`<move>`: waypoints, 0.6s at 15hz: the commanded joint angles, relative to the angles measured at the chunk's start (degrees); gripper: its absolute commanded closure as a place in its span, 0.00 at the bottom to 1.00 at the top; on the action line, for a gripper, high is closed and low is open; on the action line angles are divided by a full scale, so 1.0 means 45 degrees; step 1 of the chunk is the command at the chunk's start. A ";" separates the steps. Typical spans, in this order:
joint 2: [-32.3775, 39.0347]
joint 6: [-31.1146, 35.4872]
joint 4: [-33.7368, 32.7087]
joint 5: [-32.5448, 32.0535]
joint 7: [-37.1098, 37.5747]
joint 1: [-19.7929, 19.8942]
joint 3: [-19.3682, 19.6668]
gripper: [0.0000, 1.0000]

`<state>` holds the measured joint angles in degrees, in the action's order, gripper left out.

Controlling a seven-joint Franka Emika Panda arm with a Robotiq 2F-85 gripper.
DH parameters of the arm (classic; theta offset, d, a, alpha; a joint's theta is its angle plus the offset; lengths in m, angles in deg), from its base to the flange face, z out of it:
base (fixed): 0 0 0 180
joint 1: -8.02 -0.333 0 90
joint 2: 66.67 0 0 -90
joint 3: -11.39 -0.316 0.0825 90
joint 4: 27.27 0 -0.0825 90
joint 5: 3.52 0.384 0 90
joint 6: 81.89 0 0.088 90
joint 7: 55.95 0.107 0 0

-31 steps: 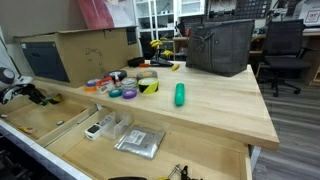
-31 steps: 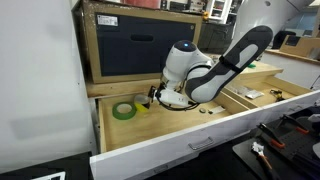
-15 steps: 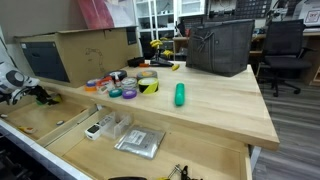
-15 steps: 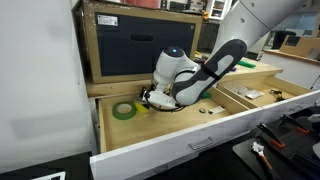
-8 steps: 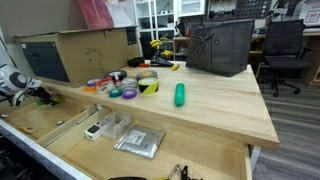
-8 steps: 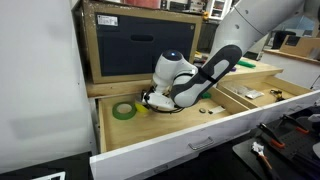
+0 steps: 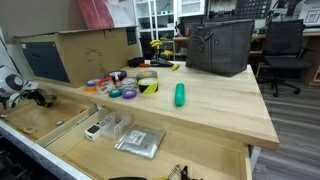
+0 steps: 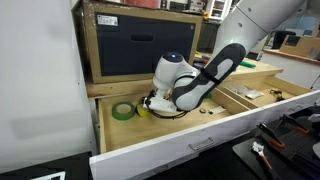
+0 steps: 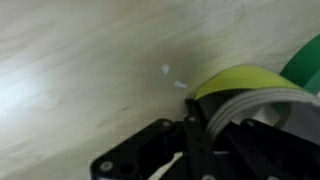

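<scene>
In the wrist view a yellow tape roll [image 9: 248,80] with a pale inner core lies on the wooden drawer bottom [image 9: 80,60]. My gripper [image 9: 216,122] is shut on its wall, one black finger [image 9: 192,140] outside the rim and the other inside the ring. A green tape roll [image 9: 308,62] shows at the right edge. In an exterior view my gripper [image 8: 150,106] reaches down into the open drawer [image 8: 180,150], with the yellow tape roll [image 8: 143,112] beside the green tape roll [image 8: 123,110]. In an exterior view the gripper [image 7: 38,97] is at the far left.
Several tape rolls [image 7: 125,85], a green cylinder [image 7: 180,94] and a black bag [image 7: 220,45] stand on the wooden tabletop. A cardboard box [image 7: 85,52] is behind. A lower open drawer holds small packets [image 7: 125,135]. The box's dark side [image 8: 130,45] backs the drawer.
The arm came down over the yellow tape roll next to the green one, and the jaws went from open to closed on the roll's wall.
</scene>
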<state>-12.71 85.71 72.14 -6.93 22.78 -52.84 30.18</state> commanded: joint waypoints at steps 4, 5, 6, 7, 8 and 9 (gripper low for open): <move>-0.2705 -0.0146 0.3599 0.0059 -0.1462 0.0287 -0.0631 0.99; -0.3167 -0.0176 0.4249 0.0079 -0.1604 0.0284 -0.0671 0.99; -0.3612 -0.0133 0.4851 0.0102 -0.1708 0.0310 -0.0721 0.99; -0.4111 -0.0154 0.5446 0.0165 -0.1863 0.0432 -0.0860 0.99; -0.4730 -0.0191 0.6129 0.0209 -0.1968 0.0576 -0.1002 0.99; -0.5207 -0.0228 0.6646 0.0209 -0.2067 0.0688 -0.1094 0.99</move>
<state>-26.32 85.69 92.11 -6.92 16.57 -51.86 27.47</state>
